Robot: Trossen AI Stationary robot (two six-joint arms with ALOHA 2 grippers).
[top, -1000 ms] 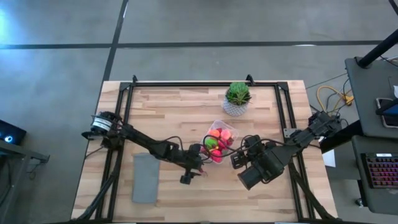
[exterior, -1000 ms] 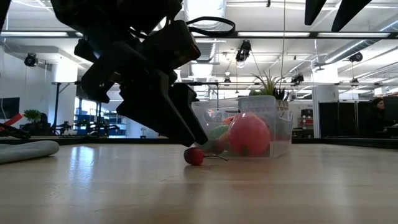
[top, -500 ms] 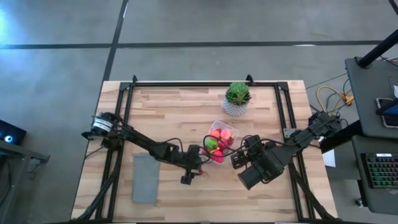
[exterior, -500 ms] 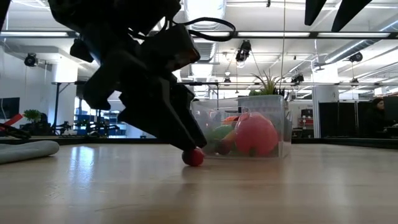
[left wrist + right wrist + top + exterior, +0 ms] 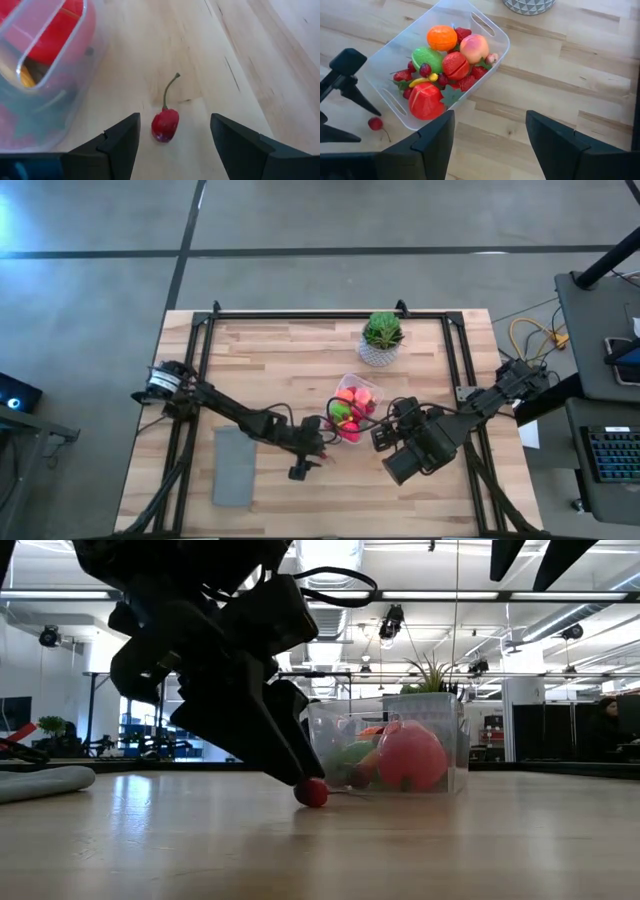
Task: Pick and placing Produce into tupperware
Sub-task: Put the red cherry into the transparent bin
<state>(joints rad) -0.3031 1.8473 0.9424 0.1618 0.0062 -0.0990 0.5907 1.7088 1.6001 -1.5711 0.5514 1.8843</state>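
Since a second ago the left gripper has shifted slightly over the loose cherry, while the right arm has stayed put. From the overhead camera, the tupperware sits near the middle of the wooden table, already crowded with produce; the left gripper is just beside its near corner, and the right gripper waits close on the tub's other side. From the table-height camera, the left gripper's dark fingertips reach down to the cherry, which rests on the wood just beside the tub wall. From the left wrist camera, the cherry lies between the two fingers, jaws released and spread to either side of it, gripping nothing; its stem points away from them. From the right wrist camera, that arm's own fingers are likewise parted and empty, looking down on the filled tub and the cherry outside it. A likely risk: the round cherry could roll or squirt free as the jaws close, or a finger could bump the tub and push it.
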